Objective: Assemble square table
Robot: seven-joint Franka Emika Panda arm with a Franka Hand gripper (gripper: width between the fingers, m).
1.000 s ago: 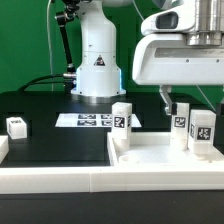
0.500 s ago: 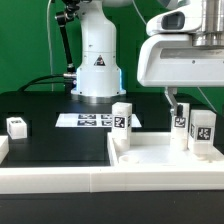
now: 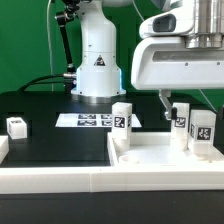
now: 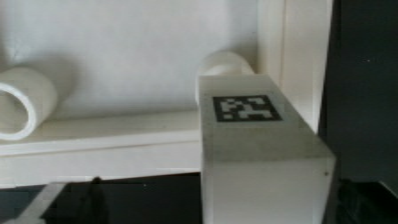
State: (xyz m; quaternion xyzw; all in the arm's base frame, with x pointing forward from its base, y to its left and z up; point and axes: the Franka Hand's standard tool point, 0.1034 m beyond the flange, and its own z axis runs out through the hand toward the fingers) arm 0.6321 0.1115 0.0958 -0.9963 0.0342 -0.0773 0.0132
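Above the right-hand leg block, my gripper (image 3: 189,101) hangs wide open, empty; I should centre it, then descend squarely.

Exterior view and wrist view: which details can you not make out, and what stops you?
- Hand: exterior view, cut off by the right edge; its fingers are not clear in the wrist view.
- Nearest leg block: wrist view, top end runs off the picture's edge.
- Leg tags: exterior view, too small to read.
- Marker board: exterior view, one end behind a standing leg.
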